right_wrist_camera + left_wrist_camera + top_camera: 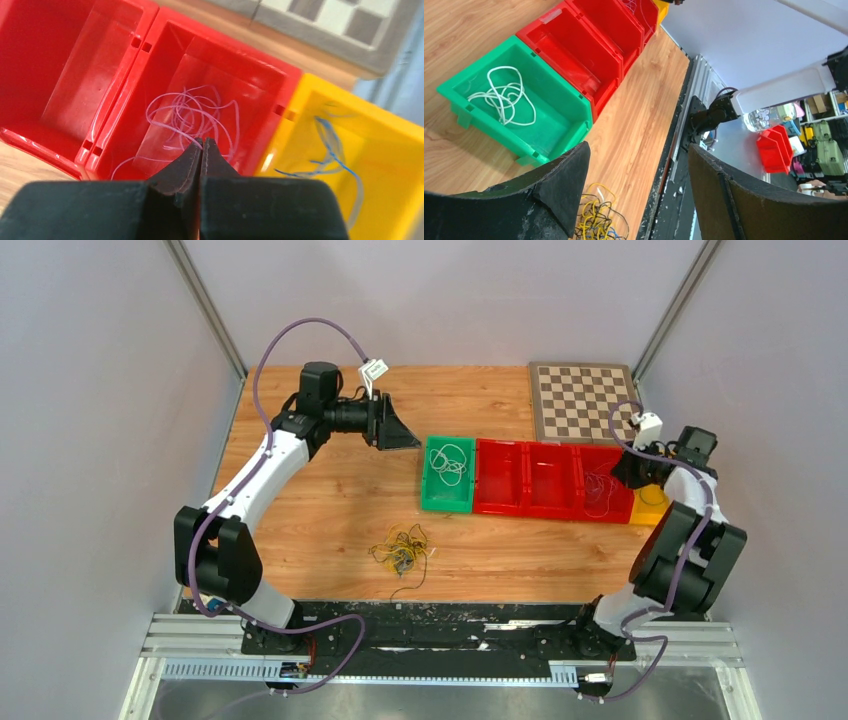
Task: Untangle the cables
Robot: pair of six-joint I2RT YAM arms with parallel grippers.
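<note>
L fingers (398, 432) wide open, empty. R fingers (202, 142) shut, strand held at tips, just above pale cable (190, 117) in red bin (220, 37). Snarl (401, 549) on bench (330, 510), well apart from both, nearer L. We judge we're putting R's cable in red bin, about to let go. Next: L down to snarl, nip one loose strand.

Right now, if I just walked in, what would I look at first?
Probably the green bin in the middle of the wooden table, with a loose white cable inside, and the red bins lined up to its right. Next, the small snarl of yellow and dark cables lying on the table in front of them, nearer the front edge. A chessboard sits in the far right corner.
</note>
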